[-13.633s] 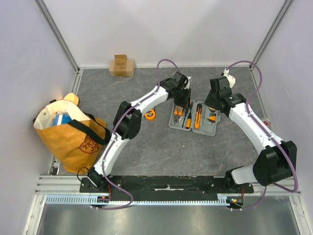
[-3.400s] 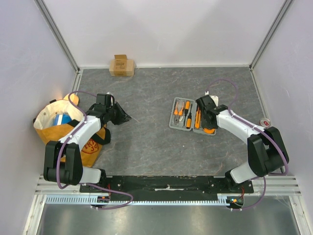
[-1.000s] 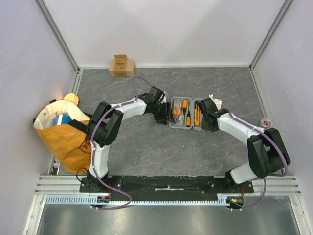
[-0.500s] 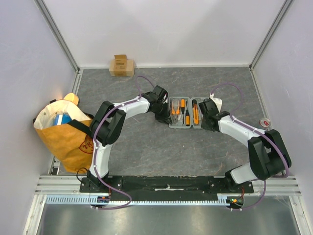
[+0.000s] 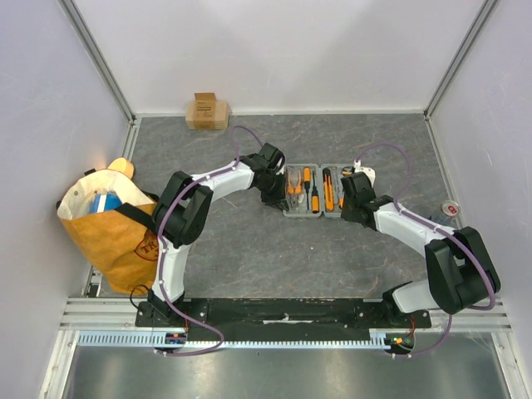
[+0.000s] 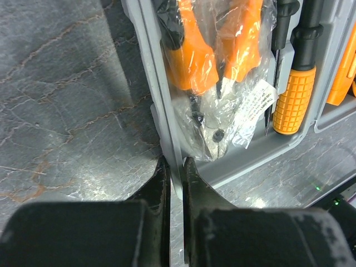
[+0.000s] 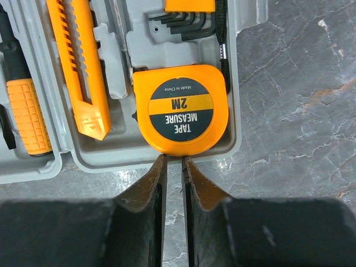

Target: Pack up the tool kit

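One grey case [image 5: 309, 214] open on counter [image 5: 274, 258], holding one tape measure [image 7: 181, 108], one bagged pliers [image 6: 214, 50], one utility knife [image 7: 78, 67]. Its rim pinched by left end effector [image 6: 173, 167]; right end effector [image 7: 172, 162] narrow, tips at rim.

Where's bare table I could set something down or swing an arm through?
Bare table: the near strip in front of the case, and the far strip beyond the case, right of the cardboard box. Crowded: around the case, with the left end effector and right end effector at its edges, and beside the bag.
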You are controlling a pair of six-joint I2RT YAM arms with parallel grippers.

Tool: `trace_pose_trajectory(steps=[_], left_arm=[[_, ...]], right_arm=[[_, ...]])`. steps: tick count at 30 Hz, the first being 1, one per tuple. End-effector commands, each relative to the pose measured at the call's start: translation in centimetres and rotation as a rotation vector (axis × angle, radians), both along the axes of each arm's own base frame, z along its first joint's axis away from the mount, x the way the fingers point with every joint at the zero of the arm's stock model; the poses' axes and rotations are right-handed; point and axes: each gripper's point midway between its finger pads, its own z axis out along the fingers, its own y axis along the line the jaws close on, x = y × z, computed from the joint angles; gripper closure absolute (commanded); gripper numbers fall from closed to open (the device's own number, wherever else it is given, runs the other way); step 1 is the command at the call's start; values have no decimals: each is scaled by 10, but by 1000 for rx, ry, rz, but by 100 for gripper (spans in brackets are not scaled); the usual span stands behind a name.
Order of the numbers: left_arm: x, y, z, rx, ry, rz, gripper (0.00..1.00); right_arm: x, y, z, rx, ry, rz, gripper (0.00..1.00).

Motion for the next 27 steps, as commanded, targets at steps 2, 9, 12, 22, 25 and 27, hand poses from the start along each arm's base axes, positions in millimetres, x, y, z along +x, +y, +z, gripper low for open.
trace_pose_trajectory(steps=[2, 9, 12, 22, 25, 27], left_arm=[[-30, 36, -35, 153, 50, -163, 98], [-33, 34, -30, 131, 46, -185, 98], [-32, 32, -28, 122, 51, -173, 98], [-25, 28, -22, 130, 80, -78, 98], [-23, 29, -21, 137, 74, -59, 98], [-21, 28, -19, 136, 70, -58, 98]], right_arm=[[14, 12, 6, 49, -27, 75, 79], [16, 11, -1, 86, 14, 44, 79], [13, 16, -1, 102, 38, 55, 79], [9, 24, 62, 153, -39, 124, 71], [14, 18, 66, 104, -47, 139, 63], [13, 15, 60, 62, -19, 169, 60]])
